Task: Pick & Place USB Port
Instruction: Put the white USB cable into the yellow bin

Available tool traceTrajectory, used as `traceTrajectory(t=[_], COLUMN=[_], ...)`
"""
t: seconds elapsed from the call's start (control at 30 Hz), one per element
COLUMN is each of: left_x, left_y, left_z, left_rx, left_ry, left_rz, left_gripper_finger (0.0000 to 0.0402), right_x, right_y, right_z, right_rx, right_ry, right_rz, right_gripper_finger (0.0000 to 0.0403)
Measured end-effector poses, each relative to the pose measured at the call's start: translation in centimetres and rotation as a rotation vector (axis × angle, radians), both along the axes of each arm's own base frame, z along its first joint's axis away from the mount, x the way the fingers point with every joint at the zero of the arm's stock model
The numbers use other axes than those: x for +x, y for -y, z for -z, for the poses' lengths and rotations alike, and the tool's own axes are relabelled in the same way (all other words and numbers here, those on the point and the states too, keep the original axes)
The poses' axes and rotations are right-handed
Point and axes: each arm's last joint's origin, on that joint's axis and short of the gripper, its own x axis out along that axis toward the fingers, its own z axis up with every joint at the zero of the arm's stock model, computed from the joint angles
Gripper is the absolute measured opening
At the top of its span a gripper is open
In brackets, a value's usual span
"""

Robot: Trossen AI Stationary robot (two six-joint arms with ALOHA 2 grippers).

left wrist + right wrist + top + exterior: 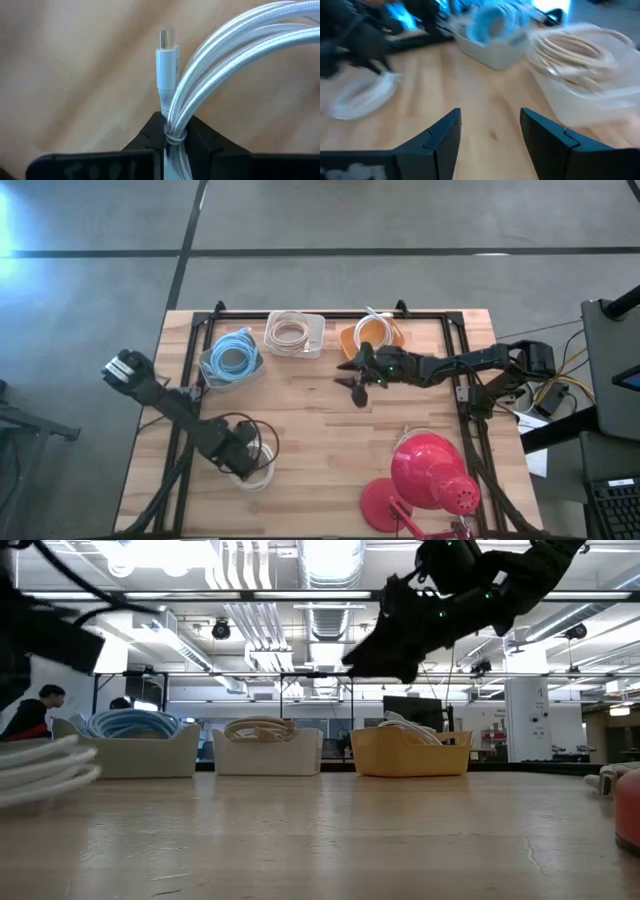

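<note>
No label or lettering reads on anything here, operator; the bins carry plain faces. Your left gripper (167, 137) sits low at the near-left of the butcher-block table (330, 450), jaws pinched tight on the white USB cable (235, 65); the braided loops are squeezed between the fingers and the plug (167, 65) stands up just beside them, metal tip clear. In the high view that coil (255, 465) is held just above the wood in the gripper, close to the table's front edge.

Your right gripper (490, 132) hangs above the table in front of the orange bin (372, 338), jaws spread wide with nothing between them; bare wood shows through the gap.

Along the far edge you have three bins in a row: the one with the blue cable (232, 360), the clear bin with the beige cable (293, 333), then the orange one holding white cable; they sit near one another, so room there is tight. The middle of the table is open wood between the two arms; a red desk lamp (428, 480) takes up the near-right corner.

Beyond the table the low view shows a bright hall with ceiling ducts and strip lights; a person (30, 710) sits at far left; the floor around is grey concrete.
</note>
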Motion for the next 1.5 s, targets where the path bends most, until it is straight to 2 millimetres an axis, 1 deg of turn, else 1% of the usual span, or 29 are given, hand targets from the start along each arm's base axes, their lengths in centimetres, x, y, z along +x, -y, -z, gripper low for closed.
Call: traceTrajectory(t=[0.07,0.2,0.37,0.5,0.57,0.67,0.77,0.87,1.2,1.37,1.5], left_x=[0.8,2.9,5.3,6.9,7.8,9.1,10.1,10.7,11.0,10.9,11.0], left_y=[-0.8,-2.7,-5.3,-6.9,-7.7,-8.7,-9.2,-9.5,-10.0,-10.0,-10.0], left_z=[-0.8,-2.6,-5.3,-6.4,-6.7,-7.1,-7.5,-7.9,-8.0,-7.9,-8.0], left_rx=[0.113,0.399,0.789,0.982,1.019,1.025,1.032,1.050,1.063,1.073,1.066], left_ry=[0.053,0.209,0.393,0.473,0.494,0.521,0.542,0.546,0.524,0.505,0.522], left_rz=[0.016,0.024,-0.031,-0.096,-0.124,-0.146,-0.138,-0.117,-0.096,-0.073,-0.091], left_gripper_finger=[0.0041,0.0046,0.0053,0.0053,0.0053,0.0053,0.0054,0.0054,0.0055,0.0055,0.0055], right_x=[0.2,0.4,0.6,0.7,0.7,0.8,0.8,0.8,0.8,0.8,0.8], right_y=[-0.4,-1.1,-2.3,-2.9,-3.2,-3.1,-2.9,-2.8,-2.9,-3.1,-3.1], right_z=[-0.3,-0.6,-0.9,-1.1,-1.3,-1.6,-1.6,-1.6,-1.4,-1.4,-1.6], right_rx=[0.002,0.006,0.023,0.018,0.013,0.001,-0.022,-0.052,-0.062,-0.063,-0.040], right_ry=[0.033,0.068,0.097,0.125,0.145,0.172,0.171,0.165,0.148,0.151,0.167], right_rz=[-0.023,-0.046,-0.072,-0.092,-0.100,-0.071,-0.003,-0.002,-0.022,-0.115,-0.113], right_gripper_finger=[0.0201,0.0201,0.0201,0.0201,0.0201,0.0201,0.0201,0.0201,0.0201,0.0201,0.0201])
